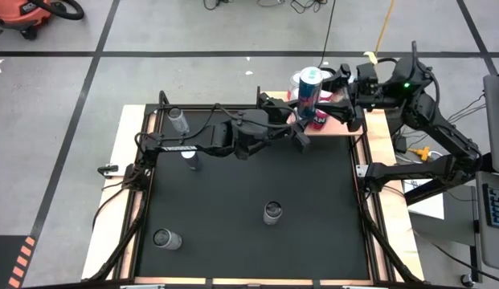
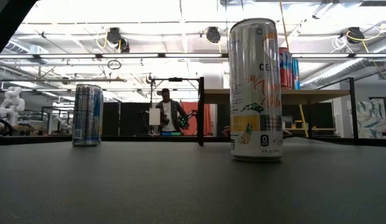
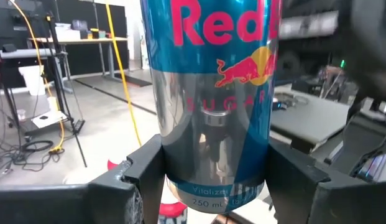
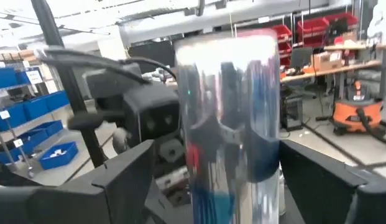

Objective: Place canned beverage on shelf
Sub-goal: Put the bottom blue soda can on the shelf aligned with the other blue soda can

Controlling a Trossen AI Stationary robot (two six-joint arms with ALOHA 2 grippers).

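A blue-and-silver Red Bull can (image 3: 211, 93) hangs upright over the light-wood shelf (image 1: 345, 124) at the table's far right. My left gripper (image 3: 214, 180), reaching in from the left, is shut on it. My right gripper (image 4: 217, 180) faces it from the right and is open, with a finger on either side of the same can (image 4: 227, 112) and a gap showing at one finger. In the high view the can (image 1: 310, 87) shows between my left gripper (image 1: 304, 116) and my right gripper (image 1: 336, 87). A red can (image 1: 318, 120) stands on the shelf board. My left gripper pinches the can's lower wall (image 3: 174, 168) between its two fingers, one on each side, a little above the can's bottom rim. The fingers (image 3: 140, 177) come in level from the table's left. The can stands upright in the hold, lifted clear above the shelf.
Several more cans stand on the black mat: a tall pale one (image 2: 256, 90) mid-table, a blue-silver one (image 2: 87, 115), and others at the far left (image 1: 178, 120) and near left (image 1: 165, 238). The shelf's black frame posts (image 2: 201, 112) rise at the far edge.
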